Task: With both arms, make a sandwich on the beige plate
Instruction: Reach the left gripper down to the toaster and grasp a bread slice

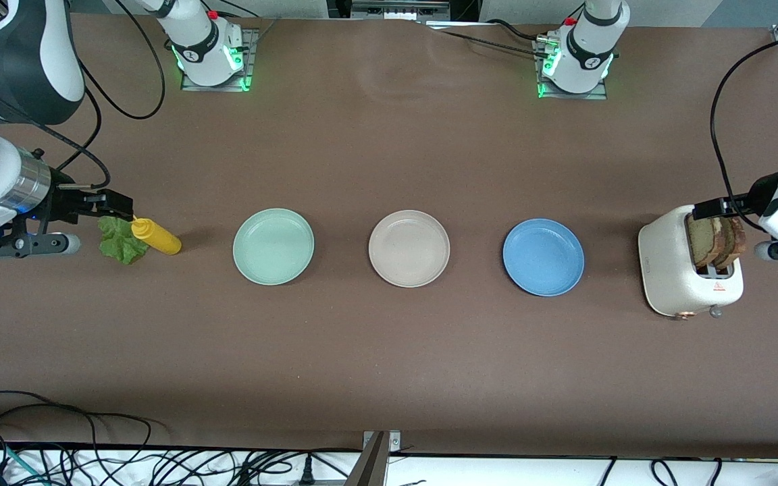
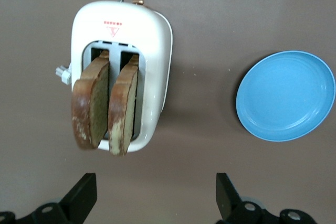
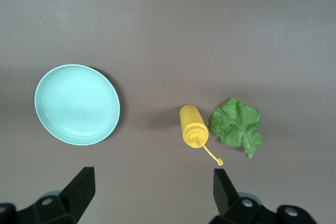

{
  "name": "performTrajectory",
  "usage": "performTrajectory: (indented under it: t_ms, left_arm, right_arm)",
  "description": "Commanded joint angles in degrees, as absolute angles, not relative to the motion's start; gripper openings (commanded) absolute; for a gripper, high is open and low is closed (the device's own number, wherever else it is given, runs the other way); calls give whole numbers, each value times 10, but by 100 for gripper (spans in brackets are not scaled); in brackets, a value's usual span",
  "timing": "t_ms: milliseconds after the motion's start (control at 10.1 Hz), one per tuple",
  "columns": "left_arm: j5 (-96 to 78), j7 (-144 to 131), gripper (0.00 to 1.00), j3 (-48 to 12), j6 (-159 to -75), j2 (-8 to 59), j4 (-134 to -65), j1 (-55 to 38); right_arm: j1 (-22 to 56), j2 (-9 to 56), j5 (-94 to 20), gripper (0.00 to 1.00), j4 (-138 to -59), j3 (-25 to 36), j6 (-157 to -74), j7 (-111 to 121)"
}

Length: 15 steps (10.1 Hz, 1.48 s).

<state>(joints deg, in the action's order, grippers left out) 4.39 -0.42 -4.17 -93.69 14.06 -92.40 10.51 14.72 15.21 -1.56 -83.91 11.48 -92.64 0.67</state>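
Note:
The beige plate (image 1: 408,248) sits mid-table between the other two plates, with nothing on it. Two bread slices (image 1: 716,239) stand upright in a white toaster (image 1: 689,283) at the left arm's end; the left wrist view shows them too (image 2: 92,103). My left gripper (image 1: 720,206) hangs open over the toaster and holds nothing (image 2: 156,187). A green lettuce leaf (image 1: 121,239) lies at the right arm's end, also in the right wrist view (image 3: 237,124). My right gripper (image 1: 115,204) hangs open over the table beside the leaf and holds nothing (image 3: 152,182).
A yellow mustard bottle (image 1: 156,236) stands upright beside the lettuce (image 3: 192,124). A mint-green plate (image 1: 273,246) is toward the right arm's end. A blue plate (image 1: 543,256) is toward the left arm's end, beside the toaster (image 2: 286,95). Cables run along the table's near edge.

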Motion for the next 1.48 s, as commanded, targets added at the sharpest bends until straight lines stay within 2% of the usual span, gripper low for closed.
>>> performTrajectory:
  t_ms: [0, 296, 691, 790, 1184, 1382]
  left_arm:
    - [61, 39, 100, -47, -978, 172, -940, 117]
    - [62, 61, 100, -47, -1072, 182, -1004, 133]
    - [103, 63, 100, -50, -1067, 176, -1008, 130]
    - [105, 62, 100, -50, -1043, 172, -1001, 128]
    - [102, 57, 99, -50, -1050, 182, -1007, 133]
    - [92, 55, 93, -50, -1050, 195, -1008, 134]
  right_arm:
    - [143, 157, -32, 100, -823, 116, -914, 10]
    - [142, 157, -32, 100, -823, 116, -914, 10]
    - [142, 157, -32, 100, -824, 116, -913, 6]
    - [142, 157, -32, 100, -824, 116, -913, 6]
    - [143, 157, -32, 100, -824, 116, -912, 5]
    - [143, 157, -33, 100, -824, 116, -912, 4]
